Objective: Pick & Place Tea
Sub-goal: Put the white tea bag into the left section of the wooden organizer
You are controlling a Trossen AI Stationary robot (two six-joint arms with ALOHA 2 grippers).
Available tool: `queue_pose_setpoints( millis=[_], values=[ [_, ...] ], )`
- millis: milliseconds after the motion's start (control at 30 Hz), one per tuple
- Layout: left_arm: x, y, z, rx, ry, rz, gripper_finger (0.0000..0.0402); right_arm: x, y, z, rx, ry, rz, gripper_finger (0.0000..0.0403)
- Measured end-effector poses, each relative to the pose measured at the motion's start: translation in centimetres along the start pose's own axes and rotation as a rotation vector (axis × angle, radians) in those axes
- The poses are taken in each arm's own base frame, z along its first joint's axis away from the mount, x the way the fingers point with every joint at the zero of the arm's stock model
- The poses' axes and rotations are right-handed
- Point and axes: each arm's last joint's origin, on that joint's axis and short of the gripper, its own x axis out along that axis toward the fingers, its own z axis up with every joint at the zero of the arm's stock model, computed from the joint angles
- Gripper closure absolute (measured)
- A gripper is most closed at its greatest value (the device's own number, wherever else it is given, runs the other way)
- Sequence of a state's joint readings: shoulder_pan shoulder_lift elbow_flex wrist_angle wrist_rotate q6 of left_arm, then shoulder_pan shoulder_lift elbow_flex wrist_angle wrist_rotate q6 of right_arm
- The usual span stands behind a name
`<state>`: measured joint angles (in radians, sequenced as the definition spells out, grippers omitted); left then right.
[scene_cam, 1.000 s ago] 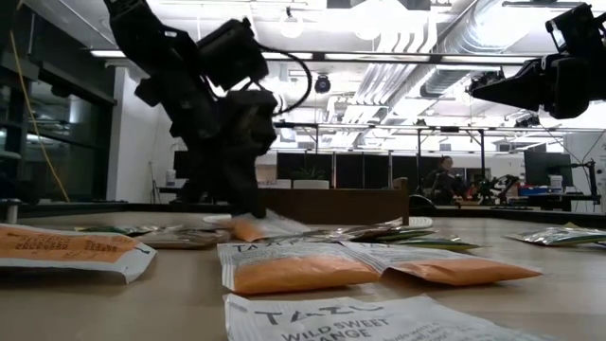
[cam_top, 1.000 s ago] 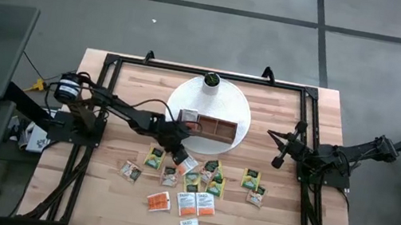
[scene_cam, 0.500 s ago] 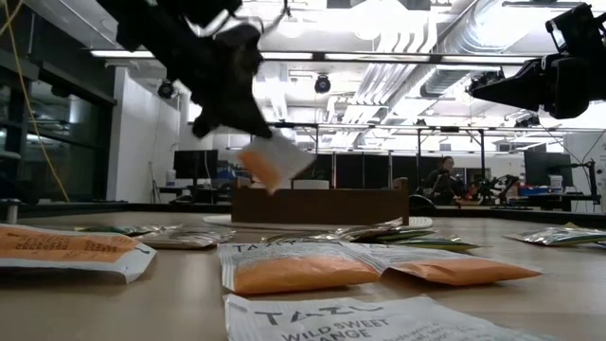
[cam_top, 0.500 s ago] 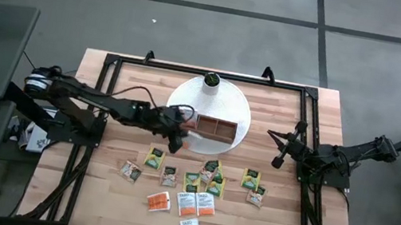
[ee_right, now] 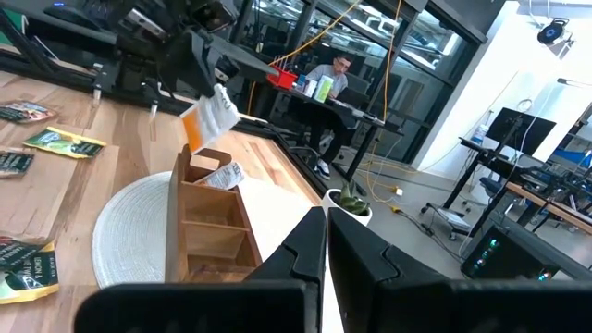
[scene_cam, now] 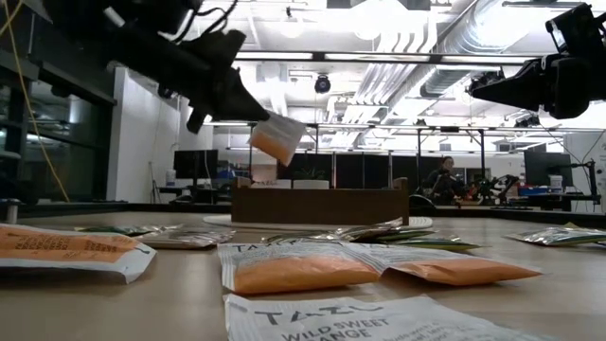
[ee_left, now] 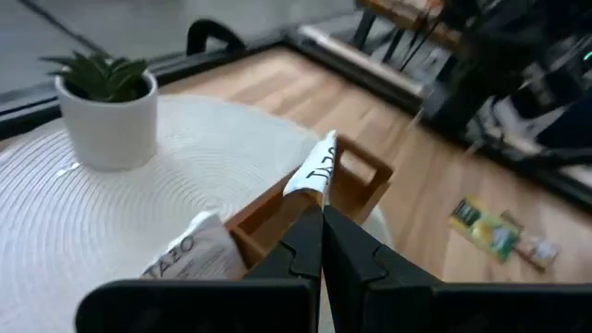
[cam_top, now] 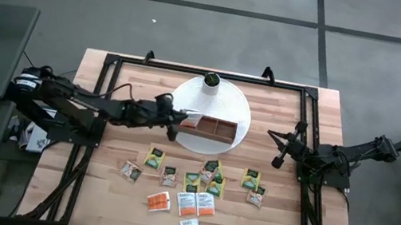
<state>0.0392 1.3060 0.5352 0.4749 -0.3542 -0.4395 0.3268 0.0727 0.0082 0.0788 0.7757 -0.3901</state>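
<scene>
since a second ago the left hand (cam_top: 177,118) has lifted an orange-and-white paper tea sachet (scene_cam: 276,138) off the pile and carried it over the left end of the brown three-compartment wooden tray (cam_top: 216,128), where it hangs in the air, pinched between closed fingers. largest is the pale wooden surface (cam_top: 131,93), then the round white woven mat (cam_top: 219,98) under the tray. another white sachet (ee_left: 185,257) already lies at the tray's left end. the right hand (cam_top: 282,150) waits closed above the surface's right side, holding nothing. green, orange and tan loose sachets (cam_top: 197,186) lie scattered nearer the front edge. a small white pot with a green plant (cam_top: 211,80) stands on the mat's far edge.
</scene>
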Motion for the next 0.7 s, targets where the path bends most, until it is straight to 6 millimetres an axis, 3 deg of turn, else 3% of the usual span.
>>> queue_pose_setpoints(
  millis=[233,700],
  values=[
    [-0.5,1.4,-1.2,0.037,-0.063,0.021,0.0401,0.0,0.0,0.0,0.000,0.000,0.000,0.0391],
    [-0.3,4.0,-0.9,0.032,-0.117,-0.084,0.0401,0.0,0.0,0.0,0.000,-0.001,0.001,0.0391]
  ],
)
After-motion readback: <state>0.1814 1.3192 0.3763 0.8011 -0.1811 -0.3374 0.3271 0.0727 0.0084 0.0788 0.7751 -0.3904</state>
